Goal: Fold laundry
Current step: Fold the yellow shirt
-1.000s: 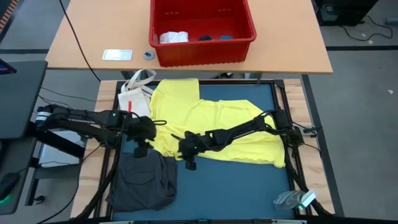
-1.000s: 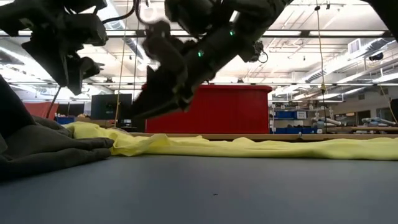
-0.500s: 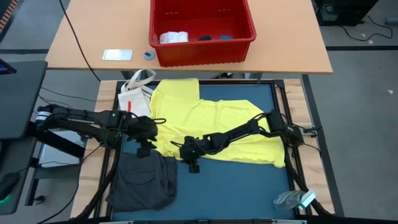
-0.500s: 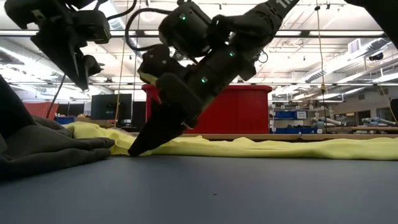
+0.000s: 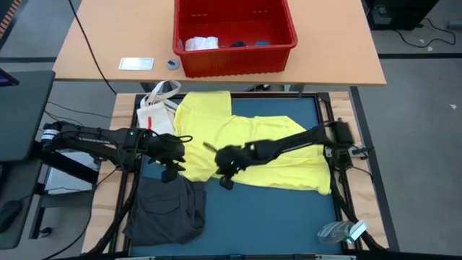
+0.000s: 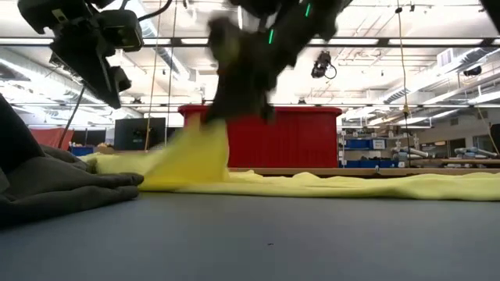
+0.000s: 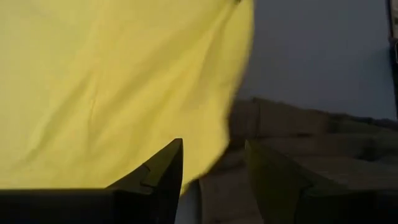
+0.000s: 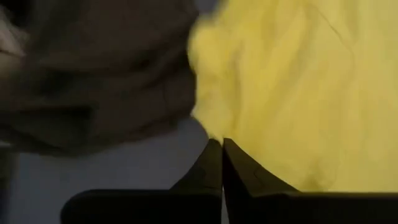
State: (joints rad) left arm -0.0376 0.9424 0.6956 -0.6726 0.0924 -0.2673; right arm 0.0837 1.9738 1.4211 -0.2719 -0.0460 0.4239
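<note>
I take the yellow T-shirt (image 5: 253, 148) as my landmark: it lies spread across the middle of the blue work mat (image 5: 289, 209), with one sleeve reaching toward the red basket (image 5: 234, 32) that stands on the wooden table (image 5: 94, 43) beyond the shirt. In that basket I see a white cloth (image 5: 201, 42), something dark and a small blue piece (image 5: 262, 43). A small white bag (image 5: 159, 105) with strap handles sits just beside the shirt's left edge, and a dark grey garment (image 5: 167, 209) lies crumpled at the shirt's near-left corner, on the mat. A clear plastic item (image 5: 343, 232) rests well apart from the shirt, at the mat's near-right corner. The right arm stretches low across the shirt from its right side, and the right gripper (image 5: 225, 177) is at the near-left hem with its fingers (image 8: 214, 165) pressed together on a pinch of yellow cloth; in the low view that corner is lifted into a peak (image 6: 195, 152) above the mat while the remainder of the shirt stays flat. The left arm reaches in from the shirt's left, and the left gripper (image 5: 169, 173) hangs above the gap between the shirt's edge and the grey garment, its fingers (image 7: 165, 171) parted a moderate way with nothing between them.
</note>
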